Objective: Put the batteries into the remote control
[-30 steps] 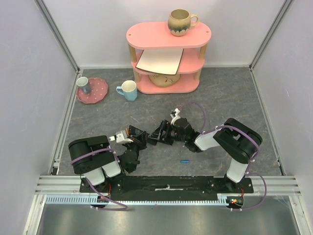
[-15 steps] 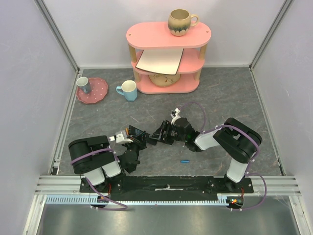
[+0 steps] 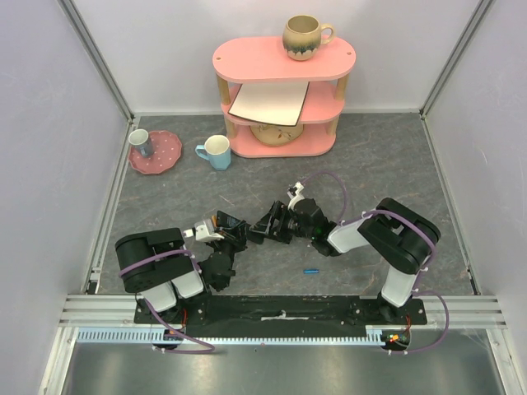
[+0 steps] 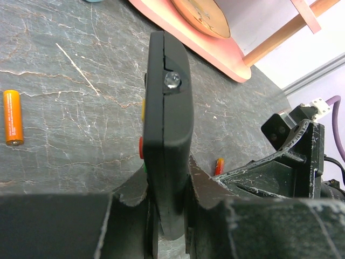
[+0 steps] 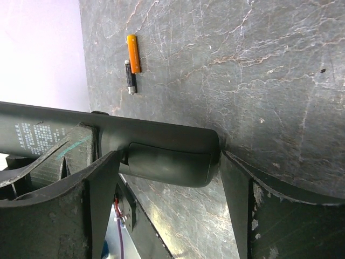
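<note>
While the left end effector point(image 4: 168, 208) grips it, the remote control point(image 4: 167, 124) points rightward.

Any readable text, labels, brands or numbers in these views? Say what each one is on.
No text is legible in any view.
Remote: a block of pale small print on its back, seen in the right wrist view, too small and blurred to read.
Orange battery: no readable label.
Dark battery: no readable label.
Nothing else shows lettering.
</note>
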### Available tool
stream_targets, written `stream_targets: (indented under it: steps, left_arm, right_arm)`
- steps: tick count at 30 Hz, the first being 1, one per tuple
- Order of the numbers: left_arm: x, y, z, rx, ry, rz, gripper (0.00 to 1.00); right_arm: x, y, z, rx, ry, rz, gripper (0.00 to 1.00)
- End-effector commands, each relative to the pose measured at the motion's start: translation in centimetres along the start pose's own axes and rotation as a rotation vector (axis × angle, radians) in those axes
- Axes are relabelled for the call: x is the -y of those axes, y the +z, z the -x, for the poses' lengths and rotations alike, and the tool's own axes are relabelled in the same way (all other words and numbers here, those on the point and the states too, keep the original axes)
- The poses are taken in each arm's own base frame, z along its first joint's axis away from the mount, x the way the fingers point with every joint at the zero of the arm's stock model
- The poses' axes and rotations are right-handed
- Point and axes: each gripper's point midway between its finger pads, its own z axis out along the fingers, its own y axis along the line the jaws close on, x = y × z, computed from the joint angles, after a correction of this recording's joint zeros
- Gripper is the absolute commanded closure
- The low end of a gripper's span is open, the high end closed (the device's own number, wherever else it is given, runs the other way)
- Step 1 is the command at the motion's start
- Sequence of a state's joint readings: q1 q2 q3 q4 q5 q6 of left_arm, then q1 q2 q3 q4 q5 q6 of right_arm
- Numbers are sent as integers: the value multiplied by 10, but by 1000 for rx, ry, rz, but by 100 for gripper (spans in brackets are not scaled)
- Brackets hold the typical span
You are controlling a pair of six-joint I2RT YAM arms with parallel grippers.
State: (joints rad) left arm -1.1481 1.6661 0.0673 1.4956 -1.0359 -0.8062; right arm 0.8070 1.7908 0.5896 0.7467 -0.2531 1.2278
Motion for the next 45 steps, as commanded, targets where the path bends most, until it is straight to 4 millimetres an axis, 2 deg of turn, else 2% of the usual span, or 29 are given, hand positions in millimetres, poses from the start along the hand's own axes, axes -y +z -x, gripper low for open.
stream_targets:
  steps: [1,11,20,23,27,38,45]
  left_arm:
    - [-24,-18,5,-26,81,-15,98]
    - [-23,-17,5,-26,82,-17,98]
    - [-21,-17,5,-26,92,-24,98]
    - [-20,-17,4,-27,98,-28,98]
    - [-19,-17,5,-26,103,-30,98]
    - [-17,-16,8,-15,111,-32,98]
    - [-17,-16,9,-11,110,-29,98]
  right_arm:
    - [-11,-4,8,37,-3,12,17]
    - [-5,1,4,13,-9,-7,21]
    - [-5,5,3,-6,-29,-20,21]
    - [1,7,2,-30,-50,-62,21]
    - [10,8,-2,-56,-59,-105,25]
    - [17,8,-9,-89,-65,-132,37]
    - [17,7,-9,-85,-61,-128,37]
